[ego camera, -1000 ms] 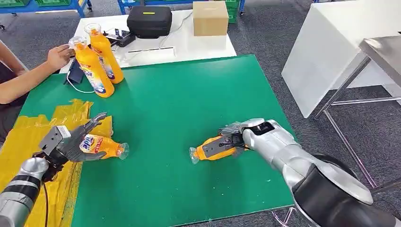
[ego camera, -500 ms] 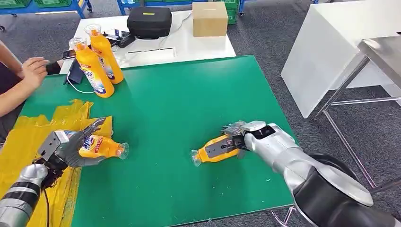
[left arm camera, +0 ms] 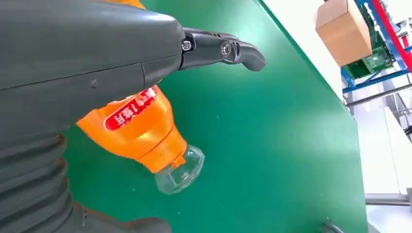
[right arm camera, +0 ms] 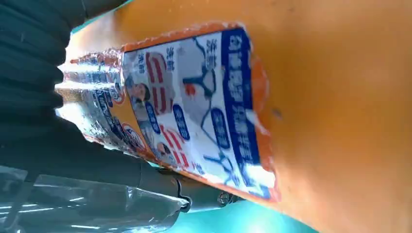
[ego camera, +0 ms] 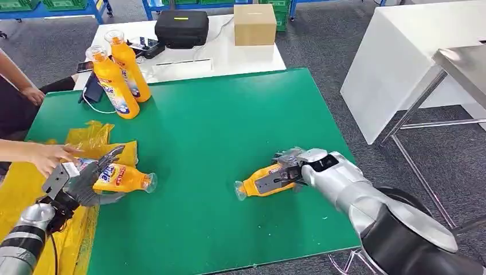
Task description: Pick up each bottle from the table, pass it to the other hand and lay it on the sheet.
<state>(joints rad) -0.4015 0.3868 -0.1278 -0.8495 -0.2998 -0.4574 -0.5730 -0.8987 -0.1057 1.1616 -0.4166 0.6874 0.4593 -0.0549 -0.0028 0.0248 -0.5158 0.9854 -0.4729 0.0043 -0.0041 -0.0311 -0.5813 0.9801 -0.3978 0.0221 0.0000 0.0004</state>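
Observation:
An orange bottle (ego camera: 123, 177) (left arm camera: 141, 136) lies on its side at the edge of the yellow sheet (ego camera: 23, 177), cap toward the table's middle. My left hand (ego camera: 80, 183) is cupped loosely around its base, and one of its fingers (left arm camera: 223, 48) stands clear of the bottle. A person's hand (ego camera: 49, 156) reaches in right beside it. A second orange bottle (ego camera: 261, 182) (right arm camera: 316, 97) lies on the green table (ego camera: 218, 114) at the right, and my right hand (ego camera: 289, 169) grips its body. Two more orange bottles (ego camera: 114, 80) (ego camera: 132, 66) stand upright at the far left corner.
Behind the green table is a white table with a black case (ego camera: 181, 26), a cardboard box (ego camera: 254, 23) and cables. A white counter (ego camera: 401, 57) and a steel table (ego camera: 464, 63) stand to the right. A person's arm lies along the left edge.
The person's hand left the upright bottles and came down next to my left hand. My left hand drew back slightly while its bottle stayed put. The right hand shifted its bottle a little rightward.

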